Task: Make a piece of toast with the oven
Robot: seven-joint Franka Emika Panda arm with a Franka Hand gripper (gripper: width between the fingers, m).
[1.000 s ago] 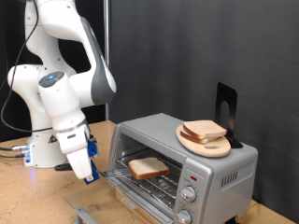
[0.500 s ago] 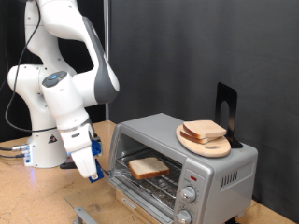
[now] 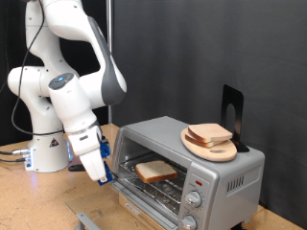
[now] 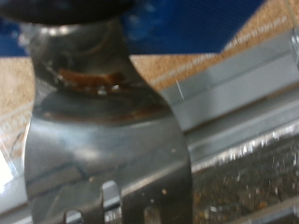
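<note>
The oven (image 3: 225, 177) stands on the wooden table at the exterior view's right, with its door (image 3: 144, 199) folded down open. The piece of toast (image 3: 154, 172) lies flat on the wire rack inside. My gripper (image 3: 102, 172) hangs just to the exterior view's left of the open door, close to its edge, with a metal utensil between its fingers. In the wrist view the utensil (image 4: 107, 201) fills much of the picture as one blurred metal shape with slots, and a grey metal edge of the oven door (image 4: 245, 93) runs beside it.
A round wooden plate (image 3: 223, 150) with two more bread slices (image 3: 209, 134) sits on the oven's top. A black stand (image 3: 231, 110) rises behind it. The arm's base (image 3: 46, 153) stands at the exterior view's left, and a dark curtain hangs behind.
My gripper has moved towards the exterior view's right, closer to the open oven door. The toast has slid slightly to the right; the plate and the oven have not moved.
</note>
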